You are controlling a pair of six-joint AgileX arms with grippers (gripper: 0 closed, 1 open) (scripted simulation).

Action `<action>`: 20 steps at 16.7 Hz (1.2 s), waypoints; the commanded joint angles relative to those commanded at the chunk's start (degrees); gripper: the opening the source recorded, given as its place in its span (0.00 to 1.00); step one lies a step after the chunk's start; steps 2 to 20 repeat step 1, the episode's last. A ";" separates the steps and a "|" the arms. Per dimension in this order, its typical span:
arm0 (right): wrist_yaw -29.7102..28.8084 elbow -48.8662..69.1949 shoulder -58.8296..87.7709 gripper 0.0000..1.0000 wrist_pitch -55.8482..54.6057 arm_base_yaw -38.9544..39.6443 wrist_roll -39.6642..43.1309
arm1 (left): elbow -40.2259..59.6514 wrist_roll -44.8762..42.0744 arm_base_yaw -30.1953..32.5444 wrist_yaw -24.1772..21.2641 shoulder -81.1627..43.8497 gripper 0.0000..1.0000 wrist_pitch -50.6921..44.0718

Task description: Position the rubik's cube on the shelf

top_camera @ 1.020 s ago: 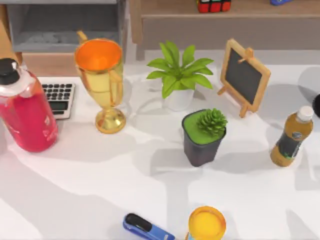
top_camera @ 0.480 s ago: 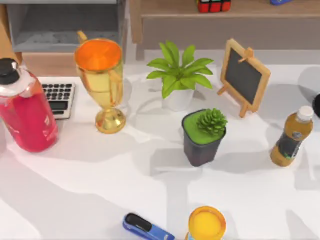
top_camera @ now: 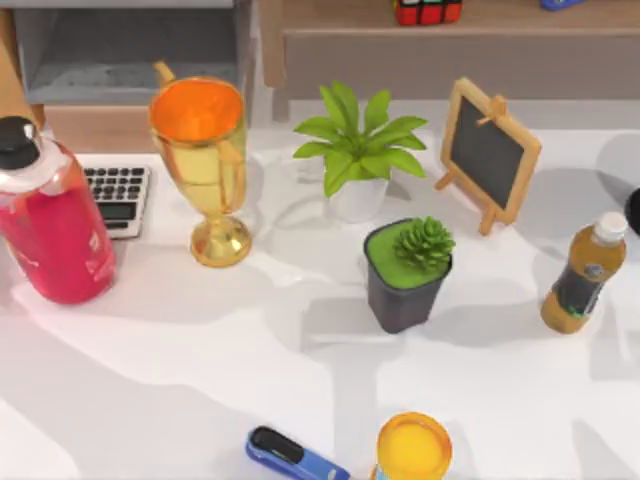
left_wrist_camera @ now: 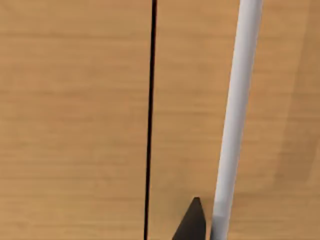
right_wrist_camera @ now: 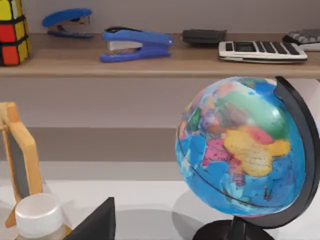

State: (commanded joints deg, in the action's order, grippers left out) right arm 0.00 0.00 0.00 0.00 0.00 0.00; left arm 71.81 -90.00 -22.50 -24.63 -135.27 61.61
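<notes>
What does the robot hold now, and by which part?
Nothing, as far as can be seen: the rubik's cube stands on the shelf, with no gripper at it.

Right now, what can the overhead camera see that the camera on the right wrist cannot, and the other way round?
The top view alone has the gold trophy, two potted plants and the red bottle. The right wrist view alone has the globe, a blue stapler and a calculator on the shelf. Both show the rubik's cube resting on the shelf, and the small chalkboard.
</notes>
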 joint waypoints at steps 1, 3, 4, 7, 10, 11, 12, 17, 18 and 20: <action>0.00 0.00 0.00 1.00 0.00 0.00 0.00 | 0.00 0.00 0.00 0.00 0.00 1.00 0.00; 0.00 0.00 0.00 1.00 0.00 0.00 0.00 | 0.00 0.00 0.00 0.00 0.00 1.00 0.00; 0.00 0.00 0.00 1.00 0.00 0.00 0.00 | 0.00 0.00 0.00 0.00 0.00 1.00 0.00; 0.00 0.00 0.00 1.00 0.00 0.00 0.00 | 0.00 0.00 0.00 0.00 0.00 1.00 0.00; 0.00 0.00 0.00 1.00 0.00 0.00 0.00 | 0.00 0.00 0.00 0.00 0.00 1.00 0.00; 0.00 0.00 0.00 1.00 0.00 0.00 0.00 | 0.00 0.00 0.00 0.00 0.00 1.00 0.00; 0.00 0.00 0.00 1.00 0.00 0.00 0.00 | 0.00 0.00 0.00 0.00 0.00 1.00 0.00; 0.00 0.00 0.00 1.00 0.00 0.00 0.00 | 0.00 0.00 0.00 0.00 0.00 1.00 0.00; 0.00 0.00 0.00 1.00 0.00 0.00 0.00 | 0.00 0.00 0.00 0.00 0.00 1.00 0.00; 0.00 0.00 0.00 1.00 0.00 0.00 0.00 | 0.00 0.00 0.00 0.00 0.00 1.00 0.00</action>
